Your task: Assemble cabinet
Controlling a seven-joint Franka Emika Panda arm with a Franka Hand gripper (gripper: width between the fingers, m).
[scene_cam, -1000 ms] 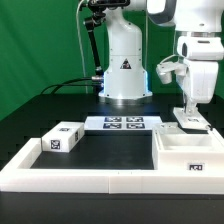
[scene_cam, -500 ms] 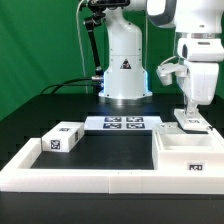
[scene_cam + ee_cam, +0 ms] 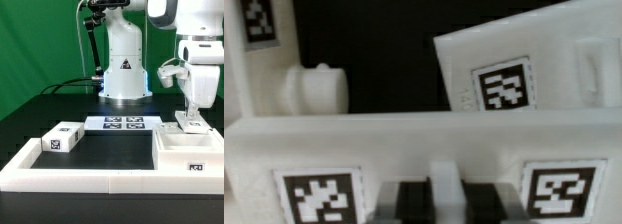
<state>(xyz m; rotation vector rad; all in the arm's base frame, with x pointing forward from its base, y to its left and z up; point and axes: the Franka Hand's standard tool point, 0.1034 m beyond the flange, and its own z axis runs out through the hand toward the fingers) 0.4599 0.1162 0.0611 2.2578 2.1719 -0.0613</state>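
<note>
Black table (image 3: 110, 150), white cabinet (image 3: 180, 160), green backdrop (image 3: 35, 50)

Nothing in words or numbers can be read.
A black triangular sign (image 3: 127, 64) is shown on the robot base (image 3: 124, 88); square tags (image 3: 502, 88) are borne elsewhere.

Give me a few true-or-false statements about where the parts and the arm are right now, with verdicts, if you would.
1. The small block lies at the exterior view's left. True.
2. The tool hangs over the small block. False: it is down at a white piece behind the big box, at the exterior view's right.
3. The marker board lies in front of the robot's base. True.
4. The big box stands on the marker board. False: it stands apart from it.
</note>
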